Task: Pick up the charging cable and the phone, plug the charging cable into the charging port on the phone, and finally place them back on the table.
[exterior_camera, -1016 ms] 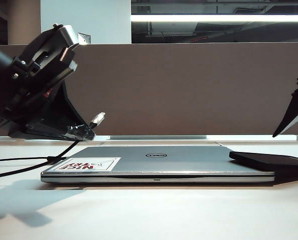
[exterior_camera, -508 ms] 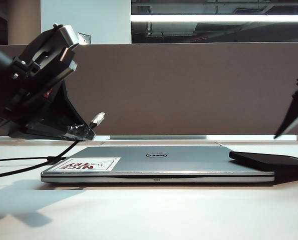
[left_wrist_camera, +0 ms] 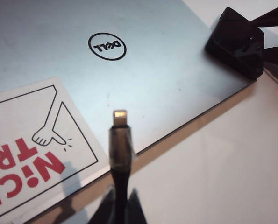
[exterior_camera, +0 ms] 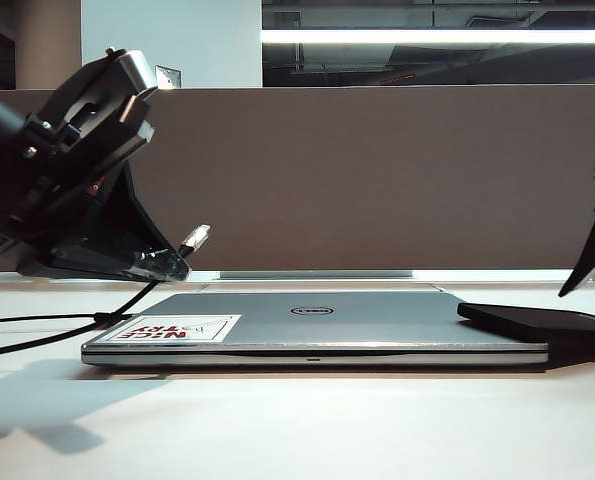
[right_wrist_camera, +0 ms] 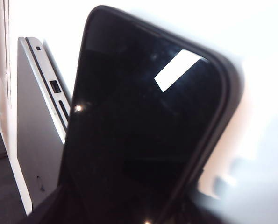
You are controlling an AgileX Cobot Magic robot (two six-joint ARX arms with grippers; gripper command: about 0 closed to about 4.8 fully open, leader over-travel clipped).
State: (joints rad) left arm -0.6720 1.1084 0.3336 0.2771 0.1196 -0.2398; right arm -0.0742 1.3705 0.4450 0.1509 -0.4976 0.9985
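The left end effector (exterior_camera: 167, 262), at nine o'clock, pinches the charging cable (left_wrist_camera: 120, 140) tight, plug aimed forward for plugging in. The right end effector (exterior_camera: 589, 262), at three o'clock, hangs over the phone (exterior_camera: 537, 322) resting on the laptop (exterior_camera: 307, 325); its grip cannot be made out.

An office, by every sign. A grey-brown fabric divider panel (exterior_camera: 377, 175) stands at the far edge of a white tabletop (exterior_camera: 297, 420), as between desks. At twelve o'clock above it a long ceiling strip light (exterior_camera: 437, 36) glows against dark exposed ceiling. A closed silver Dell laptop (exterior_camera: 317, 325) lies at the centre.
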